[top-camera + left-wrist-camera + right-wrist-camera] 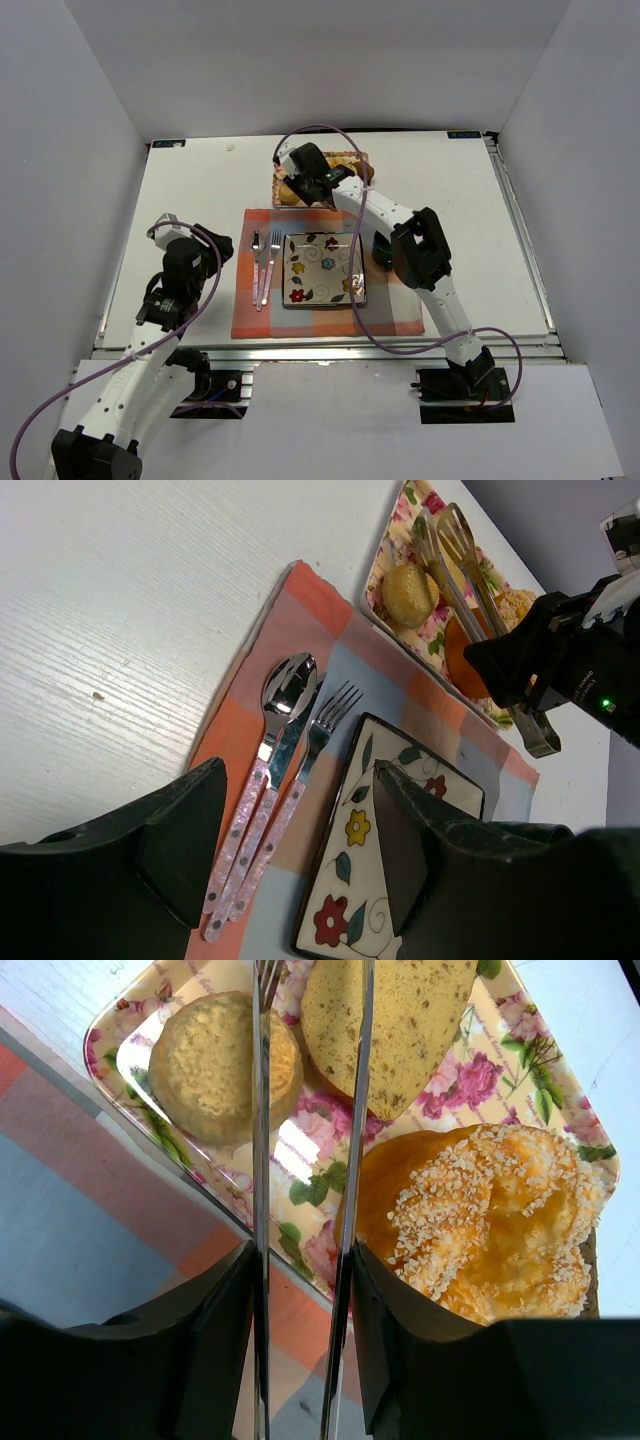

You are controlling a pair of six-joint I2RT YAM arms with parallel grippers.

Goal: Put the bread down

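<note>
The pick-up is in hand: the right tool [303,1272], clenched on the tongs [262,1160], hovers over the tray [480,1075] where the bread [490,1210] lies lower right, ungripped, so the tips must next straddle it, while the left tool [295,820] rests released

Looked steeply down from high behind the near edge of the white table [190,190], far enough off to take all of it in. At the left wrist, peered low and slantwise over the orange-and-blue checked cloth placemat [300,600] towards the rose-patterned rectangular tray [395,535] — mid-range. At the right wrist, hung very near above that same tray — shared with both other views.
</note>
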